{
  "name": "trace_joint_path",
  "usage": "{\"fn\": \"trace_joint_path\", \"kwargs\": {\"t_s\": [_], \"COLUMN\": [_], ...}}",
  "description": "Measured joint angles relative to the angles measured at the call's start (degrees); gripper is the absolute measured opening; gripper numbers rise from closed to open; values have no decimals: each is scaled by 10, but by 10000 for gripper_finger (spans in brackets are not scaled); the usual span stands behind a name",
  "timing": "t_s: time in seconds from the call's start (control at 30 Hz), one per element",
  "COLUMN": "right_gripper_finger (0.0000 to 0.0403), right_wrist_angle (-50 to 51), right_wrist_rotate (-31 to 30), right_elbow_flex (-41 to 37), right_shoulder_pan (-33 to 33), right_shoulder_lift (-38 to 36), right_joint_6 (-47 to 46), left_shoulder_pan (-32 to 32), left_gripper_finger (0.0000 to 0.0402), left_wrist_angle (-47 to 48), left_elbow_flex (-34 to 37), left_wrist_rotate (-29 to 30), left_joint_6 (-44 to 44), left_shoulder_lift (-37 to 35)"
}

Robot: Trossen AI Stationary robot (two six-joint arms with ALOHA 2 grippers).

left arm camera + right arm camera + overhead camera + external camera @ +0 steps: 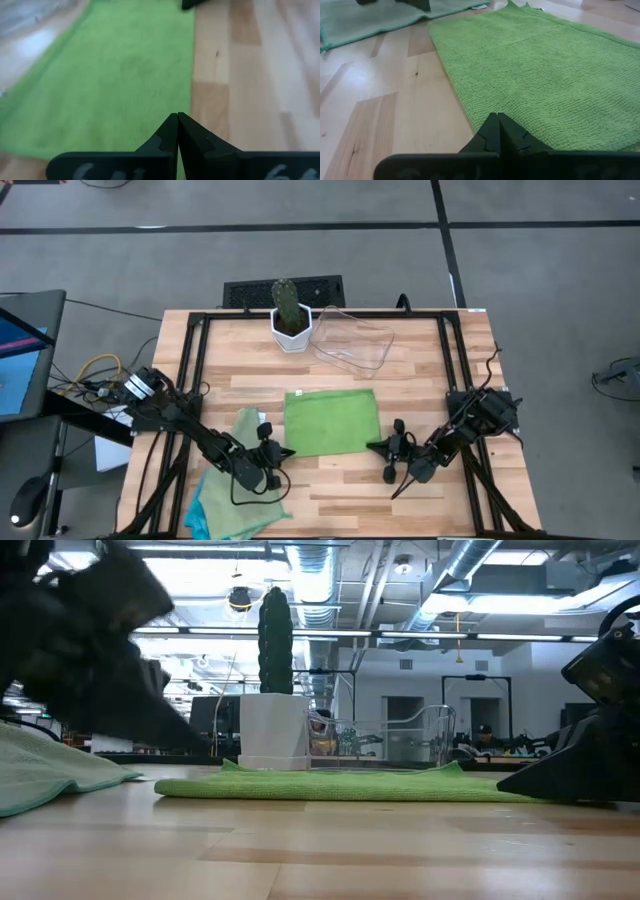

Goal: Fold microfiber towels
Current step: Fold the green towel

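- I take the bright green towel point(331, 421) as my landmark: it lies spread flat, a rectangle on the wooden table point(420, 375), roughly in the middle.
- My left gripper point(283, 451) sits low at the near left corner of that towel, its tips right at the edge; in the left wrist view the fingers point(170, 131) are pressed together with nothing visible between them and green cloth just ahead.
- My right gripper point(375, 446) sits low at the towel's near right corner, also closed to a point; the right wrist view shows the fingertips point(492, 131) together at the cloth's edge, and I cannot tell whether they touch it.
- To the left of the green towel, beside and under the left arm, a heap of other towels point(235, 495) lies loose: pale green on top, a turquoise edge showing at its near left.
- Beyond the green towel's far edge stands a white pot with a cactus point(290, 316), and just right of that pot a clear plastic tray point(355, 340).
- From table height the green towel point(340, 784) lies flat, its far corners slightly lifted.
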State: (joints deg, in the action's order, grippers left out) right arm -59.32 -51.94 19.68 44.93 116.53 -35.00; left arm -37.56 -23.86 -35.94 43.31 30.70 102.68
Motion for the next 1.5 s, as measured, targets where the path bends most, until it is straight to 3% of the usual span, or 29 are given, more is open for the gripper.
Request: {"fn": "trace_joint_path", "kwargs": {"t_s": [0.27,0.5,0.6,0.8,0.9,1.0,1.17,1.5], "right_gripper_finger": [14,52,73,128,158,180,190,163], "right_wrist_angle": [-2,28,139,515,641,692,698,693], "right_wrist_rotate": [14,20,29,135,175,199,203,197], "right_elbow_flex": [0,-9,-8,78,137,171,168,157], "right_shoulder_pan": [1,16,15,-15,-32,-33,-20,-18], "right_shoulder_lift": [-15,-128,-198,-302,-306,-291,-258,-217], "right_joint_6": [4,63,46,-22,-10,14,19,-19], "left_shoulder_pan": [0,0,0,0,0,0,0,0], "left_gripper_finger": [0,0,0,0,0,0,0,0], "left_wrist_angle": [-34,-34,-33,-33,-33,-33,-32,-32], "left_elbow_flex": [-2,-2,-1,-1,-1,-1,-1,-1], "left_wrist_rotate": [8,5,5,3,5,5,6,6], "left_joint_6": [49,45,45,44,44,43,37,28], "left_shoulder_lift": [67,66,66,66,66,66,66,67]}}
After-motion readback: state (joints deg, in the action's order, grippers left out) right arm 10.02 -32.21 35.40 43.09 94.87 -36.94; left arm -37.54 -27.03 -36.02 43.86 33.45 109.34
